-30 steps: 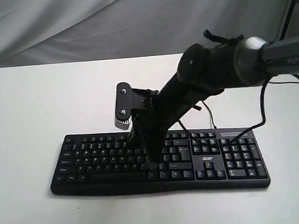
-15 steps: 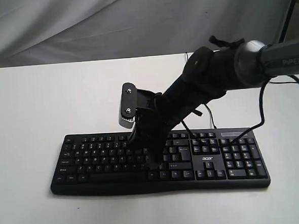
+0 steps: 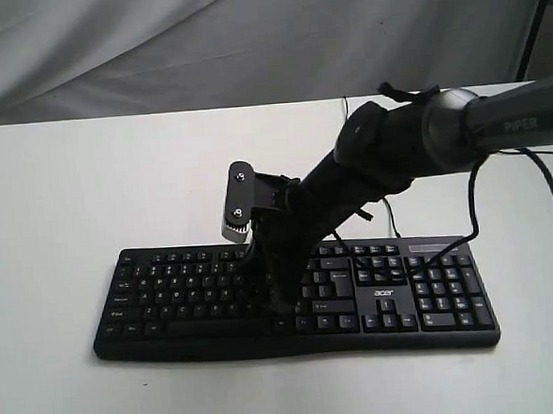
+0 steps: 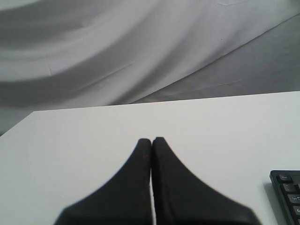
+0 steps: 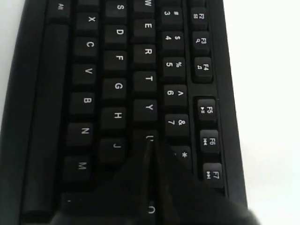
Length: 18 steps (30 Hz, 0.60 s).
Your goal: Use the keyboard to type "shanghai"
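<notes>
On one white table (image 3: 61, 211) lies one black Acer keyboard (image 3: 179, 302). My two grippers are both pinched together: right gripper (image 5: 149, 140) tip at the U key (image 5: 140, 136), left gripper (image 4: 151, 140) above bare table. My right wrist (image 3: 278, 205) has edged rightward since a second ago.

- A wide black plastic keyboard (image 3: 178, 293) with white key legends lies flat on a white table (image 3: 60, 192).
- The right arm's black gripper (image 3: 281, 307) slants down from the right, its tip at the keys near the keyboard's middle.
- A thin black cable (image 3: 474, 218) loops above the number pad.
- Creased grey cloth (image 3: 154, 46) hangs behind.
</notes>
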{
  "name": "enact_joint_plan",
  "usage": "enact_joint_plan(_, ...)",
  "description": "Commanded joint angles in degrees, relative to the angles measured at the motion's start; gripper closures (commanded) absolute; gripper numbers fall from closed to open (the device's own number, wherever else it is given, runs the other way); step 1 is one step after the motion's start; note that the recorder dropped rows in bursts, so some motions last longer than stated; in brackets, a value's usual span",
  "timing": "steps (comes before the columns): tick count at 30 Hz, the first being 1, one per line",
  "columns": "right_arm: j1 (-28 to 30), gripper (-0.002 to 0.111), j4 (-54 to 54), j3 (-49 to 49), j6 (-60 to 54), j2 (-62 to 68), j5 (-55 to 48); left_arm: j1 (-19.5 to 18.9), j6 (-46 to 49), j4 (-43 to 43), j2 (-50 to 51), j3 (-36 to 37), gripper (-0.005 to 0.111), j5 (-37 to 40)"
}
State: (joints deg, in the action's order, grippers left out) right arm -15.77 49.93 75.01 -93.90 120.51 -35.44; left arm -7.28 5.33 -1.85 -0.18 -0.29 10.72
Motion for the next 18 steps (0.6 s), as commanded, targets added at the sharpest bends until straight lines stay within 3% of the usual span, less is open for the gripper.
enact_joint_plan(1, 0.3, 0.108, 0.6, -0.2, -0.8, -0.1, 0.3, 0.2, -0.2, 0.0, 0.2, 0.3, 0.106, -0.2)
enact_joint_plan(18, 0.3, 0.108, 0.1, -0.2, -1.3, -0.1, -1.0, 0.2, -0.2, 0.0, 0.2, 0.3, 0.106, -0.2)
